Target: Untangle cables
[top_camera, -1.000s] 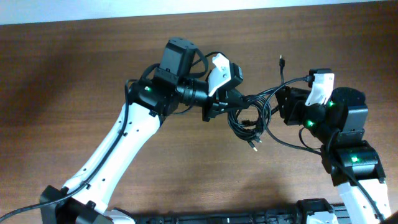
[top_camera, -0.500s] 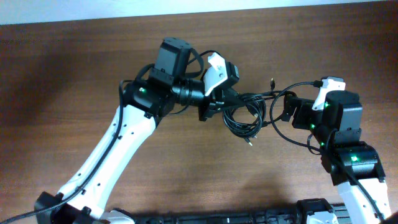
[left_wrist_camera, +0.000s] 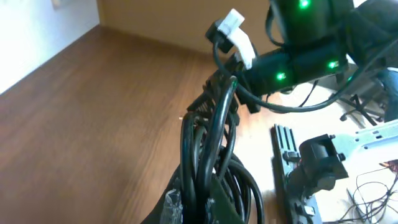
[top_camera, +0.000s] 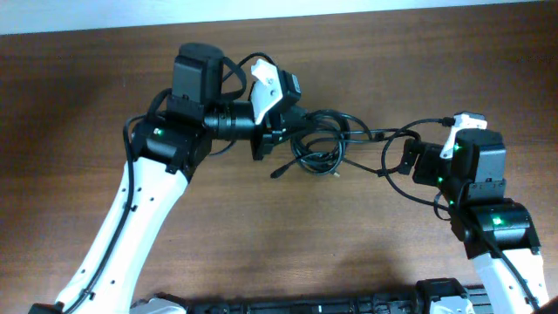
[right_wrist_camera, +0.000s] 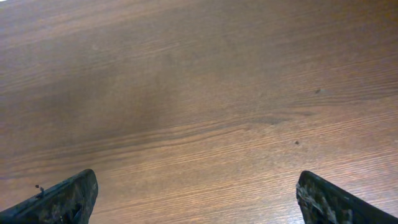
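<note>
The cables [top_camera: 319,145] are thin black cords in loose loops, hanging in a bundle from my left gripper [top_camera: 277,139] at the upper middle of the table. One strand [top_camera: 375,135] trails right and loops around the fingers of my right gripper [top_camera: 404,159]. In the left wrist view the cables [left_wrist_camera: 208,143] run up from between the fingers of the left gripper [left_wrist_camera: 188,205], which is shut on them. The right wrist view shows the right gripper [right_wrist_camera: 196,202] open wide, with only bare wood between its fingers [right_wrist_camera: 62,199].
The wooden table [top_camera: 288,235] ends at a white wall along the far edge [top_camera: 366,9]. A black rail [top_camera: 349,305] lies at the near edge. A thicker black wire [top_camera: 418,196] loops off the right arm. The right arm [left_wrist_camera: 298,62] with green lights stands to the right of the bundle.
My left arm has swung left and a little farther back, dragging the bundle with it. The right gripper has opened wide with a strand still looped around its fingers, staying at the right.
</note>
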Available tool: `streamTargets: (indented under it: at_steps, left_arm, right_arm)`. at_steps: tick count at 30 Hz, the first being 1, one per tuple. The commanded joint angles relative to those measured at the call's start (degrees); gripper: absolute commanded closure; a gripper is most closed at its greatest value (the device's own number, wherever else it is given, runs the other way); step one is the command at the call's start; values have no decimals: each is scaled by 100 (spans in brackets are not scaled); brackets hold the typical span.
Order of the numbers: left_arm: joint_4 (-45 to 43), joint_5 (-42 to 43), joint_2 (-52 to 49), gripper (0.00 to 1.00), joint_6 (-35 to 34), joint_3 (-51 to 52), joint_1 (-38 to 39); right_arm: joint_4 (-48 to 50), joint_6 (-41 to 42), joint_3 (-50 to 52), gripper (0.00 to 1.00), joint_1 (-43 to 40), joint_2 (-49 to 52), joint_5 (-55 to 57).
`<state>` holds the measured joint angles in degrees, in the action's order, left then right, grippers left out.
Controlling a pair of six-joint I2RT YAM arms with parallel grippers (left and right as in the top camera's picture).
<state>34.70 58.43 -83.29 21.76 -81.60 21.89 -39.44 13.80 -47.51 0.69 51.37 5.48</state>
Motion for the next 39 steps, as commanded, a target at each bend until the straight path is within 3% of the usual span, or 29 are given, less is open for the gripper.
streamTargets:
  at_steps: [1, 6, 9, 14, 21, 24, 27, 29, 32, 33, 39]
  left_arm:
    - [533, -133, 262, 100, 164, -181, -90]
    - [1325, -1965, 262, 100, 323, -181, -92]
    - [1515, -2907, 262, 100, 321, -181, -90]
    - [1513, -3108, 264, 100, 321, -181, -92]
    - [1484, -3617, 264, 100, 286, -181, -94]
    - [1165, -3609, 264, 100, -590, -181, -94]
    - [511, -2511, 271, 100, -1084, -181, -96]
    - [-24, -1746, 271, 100, -1211, -181, -96]
    - [-693, -1700, 269, 100, -1993, -181, -94]
    - [-857, -1703, 269, 100, -2203, -181, -94]
    - [-1421, -1274, 269, 100, -2374, -181, -90]
  right_arm:
    - [321, 101, -11, 1, -109, -116, 33]
    - [1316, 101, -142, 1, -109, -431, 31]
    - [1209, 101, -142, 1, -109, -501, -28]
    - [608, 101, -142, 1, -109, -490, -577]
    - [264, -304, -142, 1, -109, -490, -2387]
    - [280, -304, -142, 1, -107, -490, -3049]
    - [280, -278, -142, 1, -107, -490, -3058]
    - [286, 68, -142, 1, -109, -490, -3056]
    - [442, 1390, -142, 1, -109, -490, -3056]
    - [564, 2446, -142, 1, -109, -490, -3060]
    - [1189, 5947, -142, 1, -107, -470, -3751]
